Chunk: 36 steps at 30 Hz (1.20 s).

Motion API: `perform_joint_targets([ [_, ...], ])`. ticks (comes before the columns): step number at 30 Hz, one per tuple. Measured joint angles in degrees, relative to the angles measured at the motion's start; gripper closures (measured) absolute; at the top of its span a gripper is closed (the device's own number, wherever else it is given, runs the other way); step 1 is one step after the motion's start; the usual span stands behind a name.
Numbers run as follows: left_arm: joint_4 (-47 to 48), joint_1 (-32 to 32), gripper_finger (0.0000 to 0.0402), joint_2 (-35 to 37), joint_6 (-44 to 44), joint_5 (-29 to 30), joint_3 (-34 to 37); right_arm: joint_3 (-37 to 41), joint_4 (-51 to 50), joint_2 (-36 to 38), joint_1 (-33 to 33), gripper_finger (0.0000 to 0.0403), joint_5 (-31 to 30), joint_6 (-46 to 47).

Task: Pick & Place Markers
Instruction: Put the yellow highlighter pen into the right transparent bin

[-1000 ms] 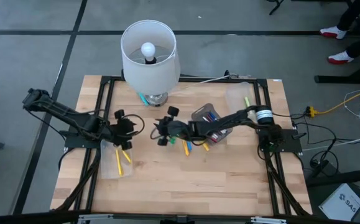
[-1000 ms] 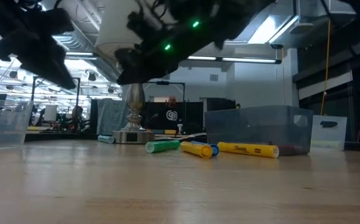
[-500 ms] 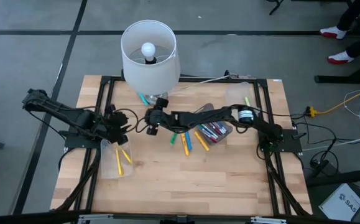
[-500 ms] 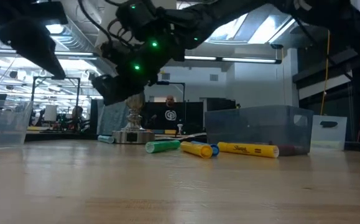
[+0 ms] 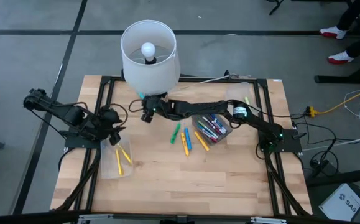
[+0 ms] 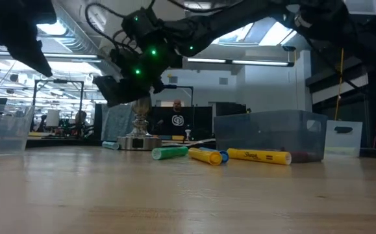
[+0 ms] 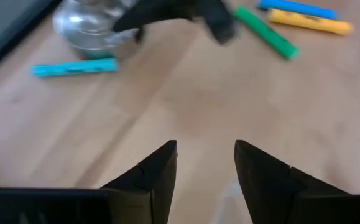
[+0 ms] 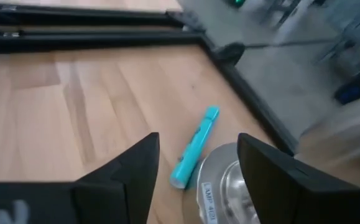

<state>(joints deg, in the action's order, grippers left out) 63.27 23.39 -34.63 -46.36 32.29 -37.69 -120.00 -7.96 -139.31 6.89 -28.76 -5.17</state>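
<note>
Four loose markers, one green (image 5: 176,132), one blue (image 5: 188,140) and two yellow (image 5: 201,140), lie flat mid-table. A teal marker (image 8: 195,148) lies beside the lamp's metal base (image 8: 229,186). My right gripper (image 8: 195,180) hangs open above the table, just short of that teal marker (image 5: 142,98), reaching far across from the right (image 5: 147,114). My left gripper (image 7: 204,162) is open with nothing in it, raised over the table's left side (image 5: 111,123), beside a clear bin (image 5: 119,158) holding yellow markers.
A lamp with a white shade (image 5: 148,53) stands at the table's far middle. A clear bin (image 5: 214,127) with several markers sits right of centre. Another clear bin (image 5: 242,96) is at the far right. Bare wood lies along the near side (image 5: 186,186).
My right gripper has swept from mid-table toward the far left, over the loose markers, to the lamp base and the teal marker. My left gripper has drawn back toward the table's left edge and risen. The markers have stayed where they were.
</note>
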Motion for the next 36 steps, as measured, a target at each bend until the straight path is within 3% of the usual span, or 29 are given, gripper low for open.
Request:
perform_joint_targets([
  [3,-0.9,0.8,0.0245,1.4,1.1,-3.4,0.0,-2.2,-3.6,-1.6,1.0,0.0195,4.3,1.8],
  [16,-2.2,2.0,0.0245,1.9,0.5,-3.4,0.0,-4.7,-7.1,-3.6,0.9,0.0202,6.4,0.4],
  [28,-2.2,2.0,0.0245,1.9,0.6,-1.7,0.0,-4.7,-12.9,-3.6,-3.6,0.0202,6.3,-1.3],
  [33,-2.3,2.0,0.0245,0.4,3.2,0.1,0.0,-4.7,-17.1,-3.5,-5.0,0.0202,12.7,-1.3],
  [36,-2.3,2.0,0.0245,-2.1,3.6,1.4,0.0,-4.7,-20.3,-3.4,-5.7,0.0202,13.3,-1.0],
])
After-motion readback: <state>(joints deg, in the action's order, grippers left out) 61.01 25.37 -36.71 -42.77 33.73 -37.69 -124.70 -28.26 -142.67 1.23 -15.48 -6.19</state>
